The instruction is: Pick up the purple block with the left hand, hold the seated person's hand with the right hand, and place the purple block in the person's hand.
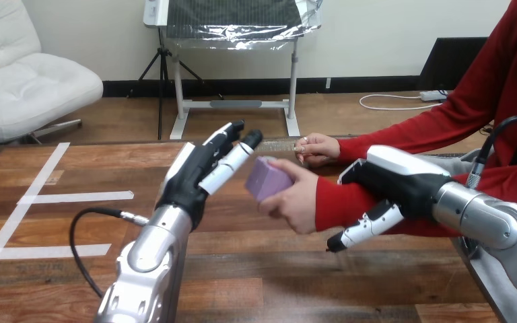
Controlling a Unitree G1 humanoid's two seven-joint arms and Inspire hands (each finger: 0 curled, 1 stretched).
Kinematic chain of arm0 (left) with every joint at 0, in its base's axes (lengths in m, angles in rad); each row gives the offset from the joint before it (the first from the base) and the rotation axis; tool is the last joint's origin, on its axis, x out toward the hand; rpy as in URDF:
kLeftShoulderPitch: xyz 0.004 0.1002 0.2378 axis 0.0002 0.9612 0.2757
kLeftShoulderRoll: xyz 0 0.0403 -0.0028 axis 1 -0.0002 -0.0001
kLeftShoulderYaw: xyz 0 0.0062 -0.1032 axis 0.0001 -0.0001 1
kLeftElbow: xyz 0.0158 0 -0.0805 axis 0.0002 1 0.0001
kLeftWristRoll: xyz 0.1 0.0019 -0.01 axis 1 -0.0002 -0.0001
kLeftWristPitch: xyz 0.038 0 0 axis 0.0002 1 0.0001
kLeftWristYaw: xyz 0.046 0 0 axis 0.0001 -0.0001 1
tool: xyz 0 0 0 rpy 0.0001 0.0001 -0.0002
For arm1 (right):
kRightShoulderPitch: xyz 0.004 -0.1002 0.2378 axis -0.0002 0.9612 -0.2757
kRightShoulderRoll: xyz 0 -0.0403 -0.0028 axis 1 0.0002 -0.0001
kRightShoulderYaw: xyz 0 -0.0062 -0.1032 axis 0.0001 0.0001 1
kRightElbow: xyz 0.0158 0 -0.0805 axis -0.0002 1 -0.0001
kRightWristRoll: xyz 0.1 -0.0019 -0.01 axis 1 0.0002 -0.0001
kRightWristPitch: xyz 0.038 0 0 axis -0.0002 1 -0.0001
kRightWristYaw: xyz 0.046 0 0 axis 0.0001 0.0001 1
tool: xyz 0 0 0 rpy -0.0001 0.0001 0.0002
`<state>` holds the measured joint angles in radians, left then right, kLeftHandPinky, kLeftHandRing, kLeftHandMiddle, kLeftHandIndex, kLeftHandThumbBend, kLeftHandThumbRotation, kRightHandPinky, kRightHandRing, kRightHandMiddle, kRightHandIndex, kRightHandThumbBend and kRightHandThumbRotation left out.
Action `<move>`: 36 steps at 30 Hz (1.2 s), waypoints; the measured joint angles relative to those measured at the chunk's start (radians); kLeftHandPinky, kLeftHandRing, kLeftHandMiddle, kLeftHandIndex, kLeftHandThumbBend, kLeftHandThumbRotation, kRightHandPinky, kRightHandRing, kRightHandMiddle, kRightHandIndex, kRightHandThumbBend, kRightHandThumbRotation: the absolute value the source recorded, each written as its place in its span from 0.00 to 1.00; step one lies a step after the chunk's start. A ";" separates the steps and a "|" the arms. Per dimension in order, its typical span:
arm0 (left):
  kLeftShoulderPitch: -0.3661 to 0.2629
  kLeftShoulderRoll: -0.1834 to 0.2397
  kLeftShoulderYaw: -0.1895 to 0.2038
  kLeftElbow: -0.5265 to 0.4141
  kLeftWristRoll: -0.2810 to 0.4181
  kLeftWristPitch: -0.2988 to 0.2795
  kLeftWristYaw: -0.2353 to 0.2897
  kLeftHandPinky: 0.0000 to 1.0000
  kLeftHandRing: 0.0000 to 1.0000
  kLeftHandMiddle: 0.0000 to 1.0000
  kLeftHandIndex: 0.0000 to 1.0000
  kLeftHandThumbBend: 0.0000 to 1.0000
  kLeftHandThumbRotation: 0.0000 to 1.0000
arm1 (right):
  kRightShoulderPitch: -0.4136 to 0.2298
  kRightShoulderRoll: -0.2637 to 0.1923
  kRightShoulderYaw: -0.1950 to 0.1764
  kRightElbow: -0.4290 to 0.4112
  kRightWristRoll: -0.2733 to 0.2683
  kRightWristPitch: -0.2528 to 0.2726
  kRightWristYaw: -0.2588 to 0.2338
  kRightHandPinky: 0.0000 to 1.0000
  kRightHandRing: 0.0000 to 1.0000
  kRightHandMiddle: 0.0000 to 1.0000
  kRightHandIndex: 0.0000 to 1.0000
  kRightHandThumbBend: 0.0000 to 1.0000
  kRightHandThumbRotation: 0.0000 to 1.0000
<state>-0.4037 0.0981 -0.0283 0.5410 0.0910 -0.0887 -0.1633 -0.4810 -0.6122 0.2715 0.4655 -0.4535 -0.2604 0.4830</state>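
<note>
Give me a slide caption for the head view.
Purple rectangular block rests in the person's nearer hand, the robot's open left hand beside it, while the right hand clasps the red-sleeved forearm.

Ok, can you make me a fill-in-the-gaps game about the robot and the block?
1. The block in the person's hand is ____ in colour.
2. The robot's right hand is curled round a forearm in a ____ sleeve.
3. The robot's left hand, beside the block, has fingers that are ____, not curled.
Missing words: purple, red, straight.
</note>
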 measured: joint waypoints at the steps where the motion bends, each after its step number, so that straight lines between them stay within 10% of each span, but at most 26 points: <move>1: 0.004 0.002 0.000 -0.006 0.000 -0.002 0.000 1.00 0.99 0.96 0.93 0.70 0.85 | 0.000 -0.002 0.001 -0.002 0.000 0.000 0.006 0.46 0.55 0.61 0.66 1.00 0.64; 36: 0.158 0.023 0.004 -0.159 -0.015 -0.003 -0.018 0.91 0.95 0.94 0.89 0.62 0.84 | 0.013 -0.023 0.000 -0.118 0.020 0.094 0.135 0.78 0.90 0.89 0.91 1.00 0.80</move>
<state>-0.2453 0.1206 -0.0239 0.3821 0.0764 -0.0918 -0.1814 -0.4677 -0.6357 0.2719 0.3479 -0.4337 -0.1663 0.6182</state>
